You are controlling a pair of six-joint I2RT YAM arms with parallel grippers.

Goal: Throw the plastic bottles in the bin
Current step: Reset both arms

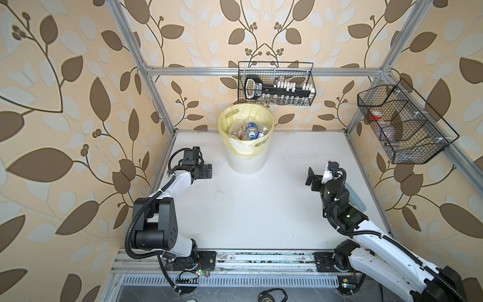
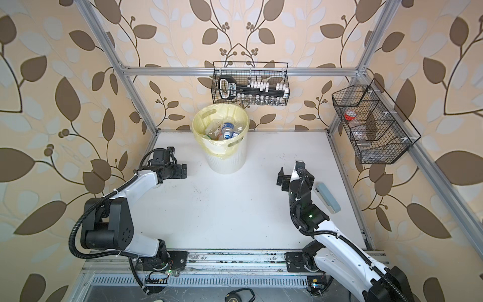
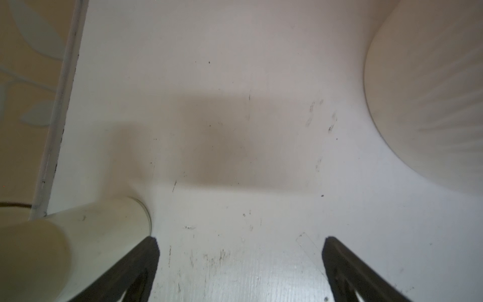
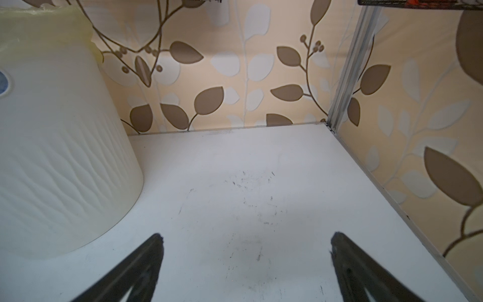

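- Left tool (image 1: 209, 171) and right tool (image 1: 310, 180): jaws wide apart, above bare table (image 1: 261, 209) either side.
- Plastic bottles (image 1: 251, 130) lie piled inside the bin (image 1: 247, 163); only the top views show them.
- Bin stands at the table's far edge, below a wire basket (image 1: 277, 83).
- Pale blue case (image 2: 326, 197) lies beside the right arm, near the table's edge.

Beige wallpaper (image 1: 78, 109) with brown and pale leaves encloses a scuffed white tabletop (image 1: 261, 206). Aluminium framing (image 1: 196, 70) carries black wire baskets (image 1: 242, 78) at the back and side.
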